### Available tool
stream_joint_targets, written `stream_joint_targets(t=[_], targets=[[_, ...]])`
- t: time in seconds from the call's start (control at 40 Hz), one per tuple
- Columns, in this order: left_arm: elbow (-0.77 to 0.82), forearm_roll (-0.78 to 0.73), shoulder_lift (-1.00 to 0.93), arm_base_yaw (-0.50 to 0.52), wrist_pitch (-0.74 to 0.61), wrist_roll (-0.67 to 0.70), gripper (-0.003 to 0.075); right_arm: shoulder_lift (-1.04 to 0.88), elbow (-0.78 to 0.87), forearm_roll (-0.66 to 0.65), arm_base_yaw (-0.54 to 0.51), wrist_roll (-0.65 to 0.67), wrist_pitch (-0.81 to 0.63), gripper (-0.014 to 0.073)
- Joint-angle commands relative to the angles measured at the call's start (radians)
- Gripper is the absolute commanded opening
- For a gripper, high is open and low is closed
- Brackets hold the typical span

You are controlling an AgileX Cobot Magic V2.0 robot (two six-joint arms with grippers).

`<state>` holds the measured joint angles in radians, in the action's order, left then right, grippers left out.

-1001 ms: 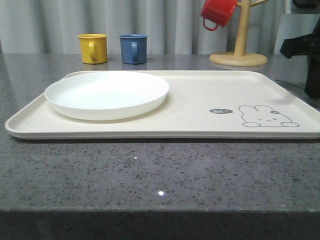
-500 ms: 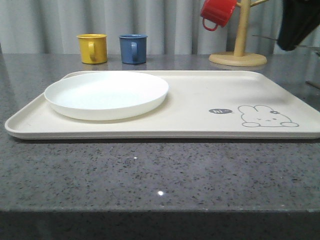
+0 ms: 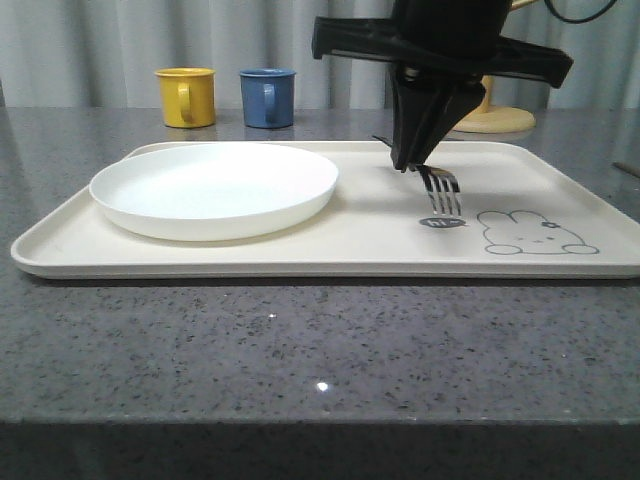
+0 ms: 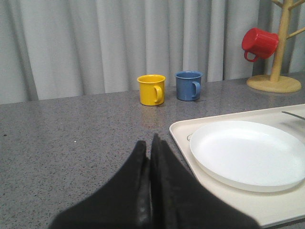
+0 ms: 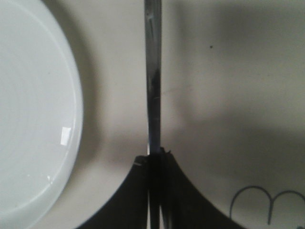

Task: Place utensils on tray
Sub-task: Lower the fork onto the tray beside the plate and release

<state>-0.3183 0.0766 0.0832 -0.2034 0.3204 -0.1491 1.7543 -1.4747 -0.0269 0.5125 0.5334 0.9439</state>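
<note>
A large cream tray (image 3: 360, 245) with a grey rabbit drawing lies across the table. A round white plate (image 3: 213, 187) rests on its left half. My right gripper (image 3: 407, 160) hangs over the tray's middle, shut on a shiny metal fork (image 3: 441, 191) whose tines point down just above the tray beside the rabbit. In the right wrist view the fork's handle (image 5: 153, 81) runs out from between the shut fingers, over the tray (image 5: 224, 71) and beside the plate (image 5: 33, 109). My left gripper (image 4: 151, 145) is shut on nothing, over the bare table left of the tray (image 4: 183, 138).
A yellow mug (image 3: 186, 96) and a blue mug (image 3: 267, 97) stand behind the tray. A red mug (image 4: 259, 44) hangs on a wooden mug tree (image 4: 277, 57) at the back right. The grey stone table (image 3: 300, 340) runs to a front edge.
My right arm has come in from the right edge and now hangs over the tray's middle with the fork in its fingers. The plate and mugs have not moved.
</note>
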Motion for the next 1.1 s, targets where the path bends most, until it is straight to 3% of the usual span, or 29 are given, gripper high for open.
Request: stream_joint_targets(t=[0.0, 0.4, 0.75, 0.93, 1.08], targets=[[-0.026, 0.012, 0.012, 0.002, -0.079, 0.009, -0.0018, -0.019, -0.035, -0.046, -0.003, 0.076, -0.052, -0.0024], [-0.026, 0.012, 0.012, 0.002, -0.079, 0.009, -0.0018, 0.005, -0.035, -0.065, -0.003, 0.104, -0.053, -0.0014], [-0.026, 0.012, 0.012, 0.002, -0.079, 0.009, -0.0018, 0.005, -0.035, -0.056, -0.003, 0.104, -0.044, 0.0230], [-0.026, 0.012, 0.012, 0.002, -0.079, 0.009, -0.0018, -0.003, -0.043, -0.047, -0.004, 0.104, -0.022, 0.0274], [-0.026, 0.012, 0.012, 0.002, -0.079, 0.009, -0.0018, -0.020, -0.125, -0.064, -0.033, 0.077, 0.119, 0.0297]])
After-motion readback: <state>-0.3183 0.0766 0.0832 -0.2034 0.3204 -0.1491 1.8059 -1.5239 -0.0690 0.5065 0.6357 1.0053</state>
